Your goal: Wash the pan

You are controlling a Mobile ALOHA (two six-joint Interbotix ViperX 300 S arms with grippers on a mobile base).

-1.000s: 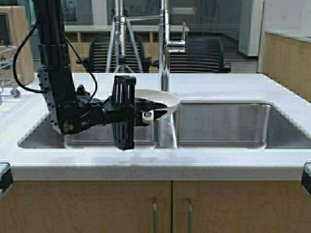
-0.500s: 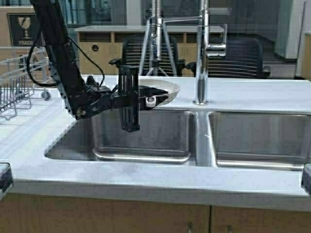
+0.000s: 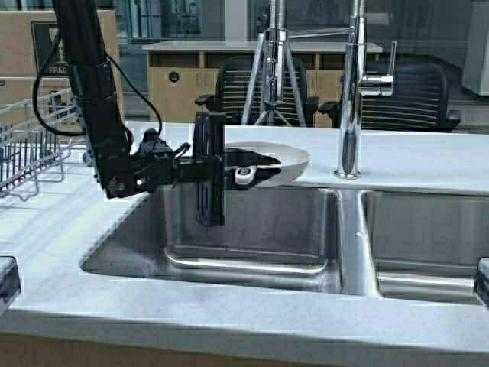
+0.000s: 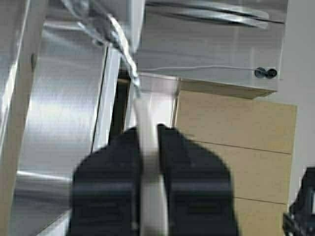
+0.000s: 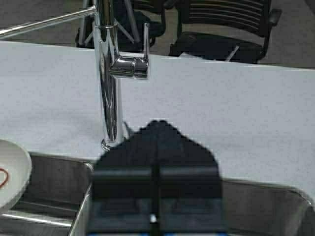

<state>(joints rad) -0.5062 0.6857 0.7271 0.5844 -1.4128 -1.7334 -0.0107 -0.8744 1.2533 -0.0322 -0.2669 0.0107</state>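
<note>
left pincer (image 3: pixel 243 173) clamps pan (image 3: pixel 284 162) handle (over left basin (image 3: pixel 252 229)) | right pincer (image 5: pixel 155 196) closed

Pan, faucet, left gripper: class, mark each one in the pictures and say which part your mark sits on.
pan (image 3: pixel 286 162), high view, on its pale outer rim.
faucet (image 3: pixel 351 99), high view, on its upright chrome column.
left gripper (image 4: pixel 147 162), left wrist view, between the fingertips clamping the pan's handle.

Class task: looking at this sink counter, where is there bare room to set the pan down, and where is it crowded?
Free: the left basin floor below the held pan, and the counter right of the faucet. Crowded: over the left basin's back edge, where the left gripper clamps the pan, and at the dish rack on the far left.
</note>
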